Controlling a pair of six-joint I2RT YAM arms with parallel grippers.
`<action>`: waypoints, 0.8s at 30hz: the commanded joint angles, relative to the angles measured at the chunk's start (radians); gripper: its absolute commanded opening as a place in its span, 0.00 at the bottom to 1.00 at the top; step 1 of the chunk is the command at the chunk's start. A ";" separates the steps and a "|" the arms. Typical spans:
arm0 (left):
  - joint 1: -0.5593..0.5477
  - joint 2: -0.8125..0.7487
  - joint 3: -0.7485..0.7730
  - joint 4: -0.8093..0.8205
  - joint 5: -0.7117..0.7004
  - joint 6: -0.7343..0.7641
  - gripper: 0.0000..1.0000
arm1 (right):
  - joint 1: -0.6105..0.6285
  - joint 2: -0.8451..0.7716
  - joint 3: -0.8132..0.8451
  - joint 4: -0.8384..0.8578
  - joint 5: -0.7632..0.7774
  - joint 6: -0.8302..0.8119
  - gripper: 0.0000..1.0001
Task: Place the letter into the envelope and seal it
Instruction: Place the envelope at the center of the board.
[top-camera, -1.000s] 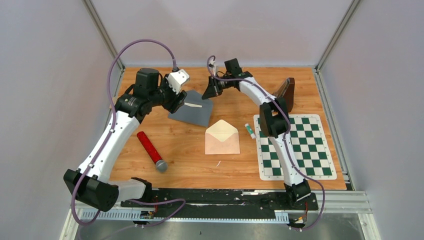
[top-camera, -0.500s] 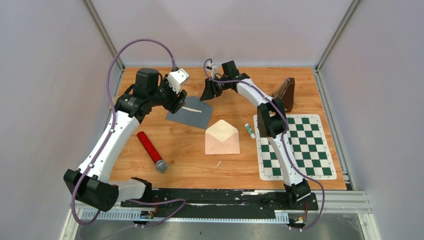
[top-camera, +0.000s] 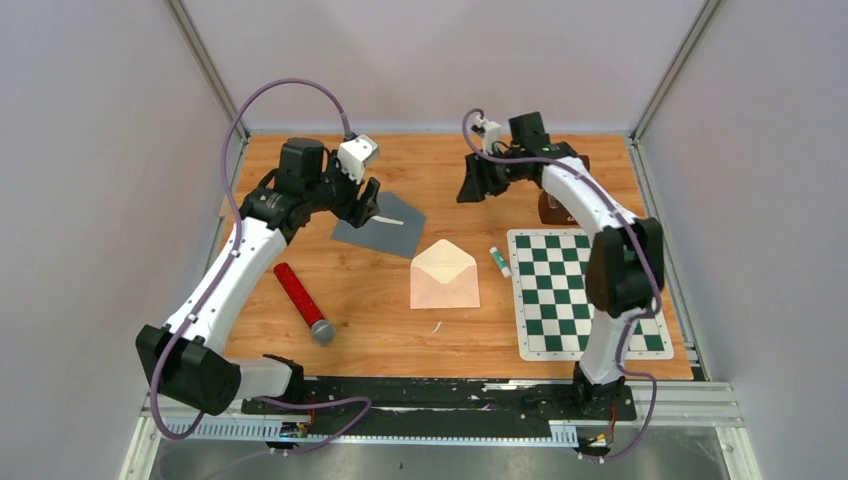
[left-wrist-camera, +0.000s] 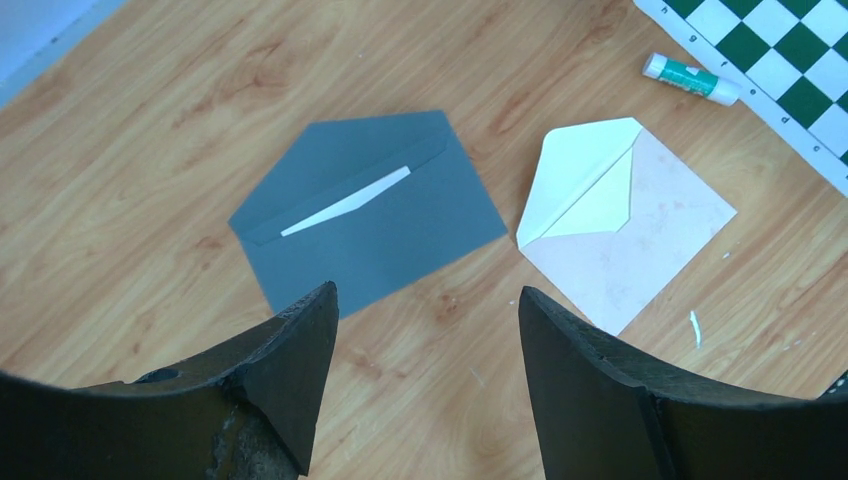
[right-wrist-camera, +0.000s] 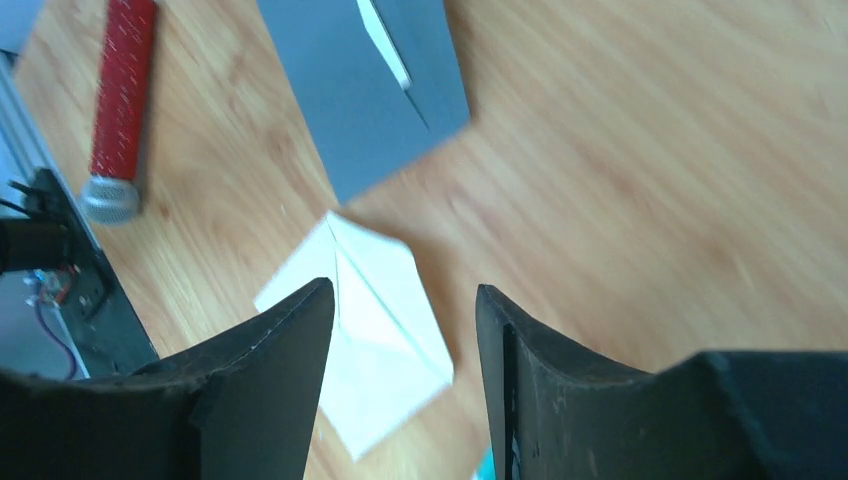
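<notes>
A grey envelope (top-camera: 380, 228) lies flat on the wooden table with its flap open. A thin white sliver of the letter (top-camera: 385, 219) shows at its mouth, and the rest of the letter is hidden inside. The left wrist view looks down on the envelope (left-wrist-camera: 400, 235) and the sliver (left-wrist-camera: 345, 202). My left gripper (top-camera: 366, 198) hovers over the envelope's far left part, open and empty (left-wrist-camera: 425, 292). My right gripper (top-camera: 470, 186) hangs open and empty, well to the envelope's right (right-wrist-camera: 405, 288). The right wrist view is blurred.
A pale pink envelope (top-camera: 444, 280) with its cream flap open lies mid-table. A glue stick (top-camera: 499, 260) rests beside the green chessboard mat (top-camera: 590, 290). A red microphone (top-camera: 303, 302) lies on the left. A brown object (top-camera: 552, 208) stands behind the right arm.
My right gripper was shut at the grey envelope's far right corner. It has opened and swung away to the right. The left gripper's jaws have opened a little wider.
</notes>
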 joint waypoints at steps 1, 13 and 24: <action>0.005 0.044 0.000 0.091 0.060 -0.118 0.75 | -0.018 -0.186 -0.249 -0.085 0.174 -0.117 0.56; 0.004 0.129 0.028 0.137 0.063 -0.244 0.76 | -0.027 -0.310 -0.507 -0.041 0.342 -0.100 0.55; 0.005 0.159 0.067 0.123 0.068 -0.233 0.77 | -0.028 -0.283 -0.564 -0.050 0.362 -0.095 0.51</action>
